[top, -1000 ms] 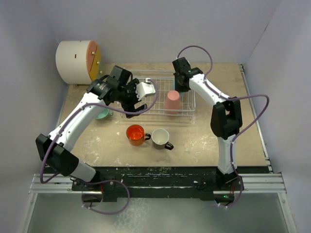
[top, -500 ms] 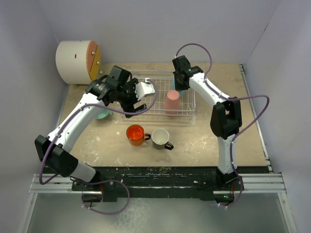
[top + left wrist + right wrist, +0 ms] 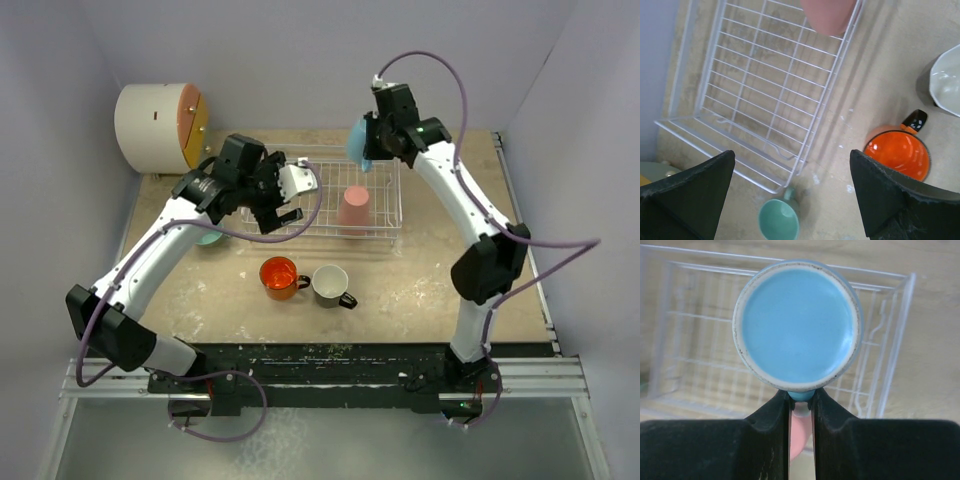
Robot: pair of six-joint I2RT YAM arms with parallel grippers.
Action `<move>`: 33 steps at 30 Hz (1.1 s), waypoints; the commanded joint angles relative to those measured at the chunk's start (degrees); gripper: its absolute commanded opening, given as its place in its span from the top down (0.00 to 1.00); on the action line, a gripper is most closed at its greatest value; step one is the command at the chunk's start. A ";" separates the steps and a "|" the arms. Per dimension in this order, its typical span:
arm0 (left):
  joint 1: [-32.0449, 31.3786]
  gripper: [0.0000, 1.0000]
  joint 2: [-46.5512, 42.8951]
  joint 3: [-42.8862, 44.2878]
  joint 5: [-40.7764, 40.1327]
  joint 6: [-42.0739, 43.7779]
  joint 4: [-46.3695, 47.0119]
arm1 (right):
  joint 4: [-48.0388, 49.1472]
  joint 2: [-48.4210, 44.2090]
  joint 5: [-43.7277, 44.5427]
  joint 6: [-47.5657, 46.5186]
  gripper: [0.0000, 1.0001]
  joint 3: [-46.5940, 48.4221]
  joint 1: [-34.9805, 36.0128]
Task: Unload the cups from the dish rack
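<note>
- Since a second ago the right arm has risen: its right gripper [image 3: 800, 401], then low inside the rack, now holds the light blue ceramic mug [image 3: 358, 146] up in the air over the rack's far rim.
- Nearest on the sandy table [image 3: 420, 290], the glossy orange mug [image 3: 279, 276] and the white mug with a black handle [image 3: 330, 283] stand upright just beside each other, in front of the rack.
- Left of the rack's near corner sits the small teal-green mug [image 3: 780, 219], out on the table.
- Over the left end of the rectangular white wire dish rack [image 3: 396, 214] hangs the left gripper [image 3: 296, 198], its jaws spread wide with nothing between them.
- Inside the rack's right half stands the pink handleless tumbler [image 3: 353, 207], the only cup in it.
- Farther back, the right gripper's jaws are pinched tight on the blue mug's handle; the mug's base faces the wrist camera.
- At the far left corner rests a white cylindrical drum with an orange-yellow face [image 3: 158, 125].
</note>
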 commanded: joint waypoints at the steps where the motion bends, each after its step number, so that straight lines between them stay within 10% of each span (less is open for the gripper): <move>1: 0.43 0.01 -5.02 -3.27 -1.21 7.19 11.33 | 2.94 -10.79 -15.40 7.65 1.00 -0.14 0.53; 15: 0.30 0.00 -22.10 -24.86 7.15 29.86 42.37 | 25.57 -29.20 -48.16 28.15 1.00 -27.56 0.92; 33: -0.28 0.20 -25.00 -30.24 10.99 36.87 48.36 | 53.52 -36.84 -58.96 49.44 1.00 -46.03 4.24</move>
